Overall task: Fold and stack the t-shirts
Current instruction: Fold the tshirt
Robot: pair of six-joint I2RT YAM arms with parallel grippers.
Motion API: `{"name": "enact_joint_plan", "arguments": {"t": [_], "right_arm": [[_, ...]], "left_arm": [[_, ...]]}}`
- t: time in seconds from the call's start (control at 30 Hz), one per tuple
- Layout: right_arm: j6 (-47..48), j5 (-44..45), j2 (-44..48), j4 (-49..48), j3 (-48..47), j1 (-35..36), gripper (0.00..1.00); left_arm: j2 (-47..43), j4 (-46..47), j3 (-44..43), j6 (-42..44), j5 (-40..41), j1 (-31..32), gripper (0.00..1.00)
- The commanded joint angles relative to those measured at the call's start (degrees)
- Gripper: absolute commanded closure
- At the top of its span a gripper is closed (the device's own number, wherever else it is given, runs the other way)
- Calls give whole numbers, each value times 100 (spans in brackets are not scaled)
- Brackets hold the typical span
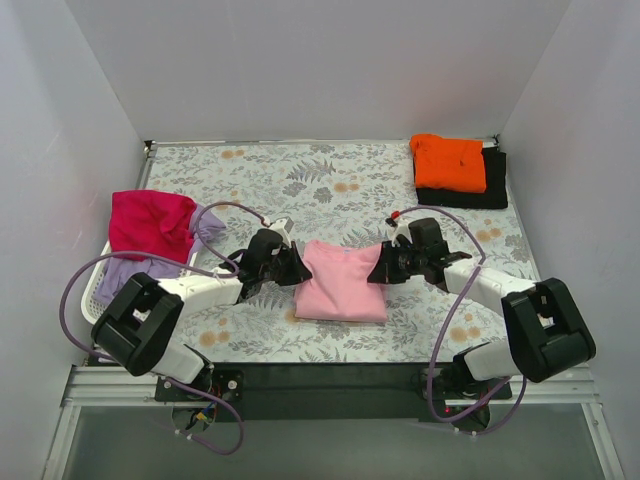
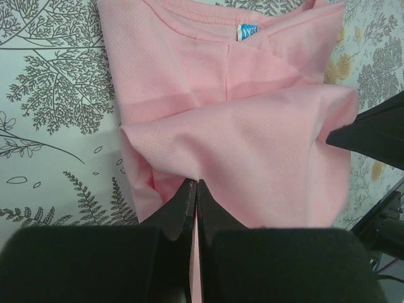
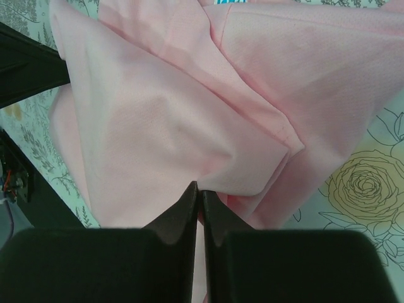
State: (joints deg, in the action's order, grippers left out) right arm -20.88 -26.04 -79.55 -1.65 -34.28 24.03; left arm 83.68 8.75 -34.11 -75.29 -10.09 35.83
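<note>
Left gripper (image 2: 194,192): pinches one side of the pink t-shirt (image 2: 252,151), probably to lift a fold.
Right gripper (image 3: 197,192): pinches the opposite side, probably to keep the cloth even.

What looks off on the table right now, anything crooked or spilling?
The orange shirt sits off-centre on the black shirt, which pokes out on its right and near sides. The magenta-red shirt spills over the basket rim. The pink shirt bunches where the jaws pinch it.

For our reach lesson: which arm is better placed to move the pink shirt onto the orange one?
Right, probably: the right claw pinches the pink shirt, and the orange shirt lies far right.
</note>
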Motion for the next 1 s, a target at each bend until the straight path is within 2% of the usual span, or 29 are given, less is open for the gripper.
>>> {"name": "enact_joint_plan", "arguments": {"t": [0.0, 0.27, 0.67, 0.97], "right_arm": [[-12, -147, 273, -72, -184, 23, 99], [40, 37, 624, 156, -377, 23, 99], [216, 486, 537, 358, -615, -4, 99], [278, 767, 212, 358, -518, -276, 99]], "left_arm": [[-299, 65, -52, 23, -11, 20, 100], [-537, -14, -166, 75, 191, 20, 100], [-229, -93, -772, 462, 683, -41, 100], [544, 520, -984, 603, 280, -200, 100]]}}
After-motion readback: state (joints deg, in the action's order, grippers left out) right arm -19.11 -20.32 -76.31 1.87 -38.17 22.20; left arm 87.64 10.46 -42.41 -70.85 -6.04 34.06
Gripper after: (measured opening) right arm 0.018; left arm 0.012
